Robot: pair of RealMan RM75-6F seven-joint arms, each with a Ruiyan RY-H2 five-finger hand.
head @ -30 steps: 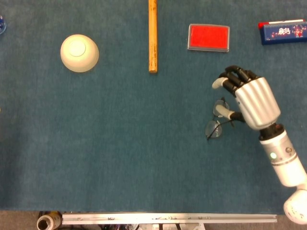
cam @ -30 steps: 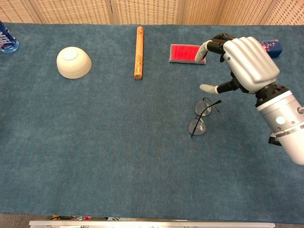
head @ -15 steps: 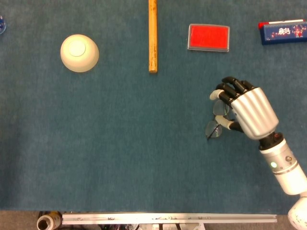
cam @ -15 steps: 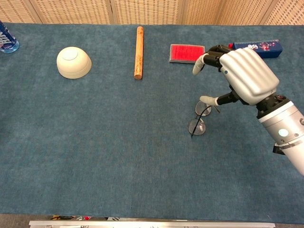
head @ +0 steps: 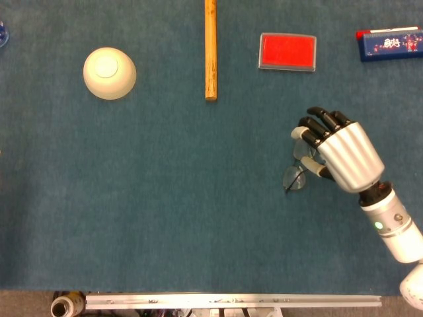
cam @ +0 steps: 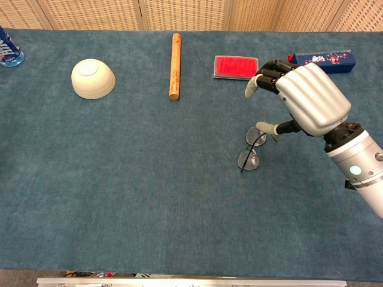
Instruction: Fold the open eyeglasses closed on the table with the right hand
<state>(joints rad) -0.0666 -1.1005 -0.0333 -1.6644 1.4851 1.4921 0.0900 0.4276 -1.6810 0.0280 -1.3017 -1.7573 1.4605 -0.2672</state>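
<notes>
Since a second ago I have brought the right robot hand (cam: 302, 98) down and in over the eyeglasses (cam: 252, 147) — its thumb, which was clear of the frame, now sits just beside the upper lens. The eyeglasses lie on the blue tabletop (cam: 149, 179), well below the red case (cam: 236, 67) and a little to its right, with one lens nearer me and a thin temple arm sticking out past it. The robot hand holds nothing; its fingers (head: 316, 126) are curled but apart, hanging above the frame rather than on it. From the head view the palm hides the far part of the eyeglasses (head: 295, 173), so I cannot tell how the second temple lies.

My worry is the push. The frame looks light and the cloth gives little hold — if I nudge a temple without pinning the front, I think the whole thing will slide or spin instead of folding. Pressing down too hard with the thumb (cam: 265, 127) could bend the wire or tip the lenses up. The left robot hand is out of both views.
</notes>
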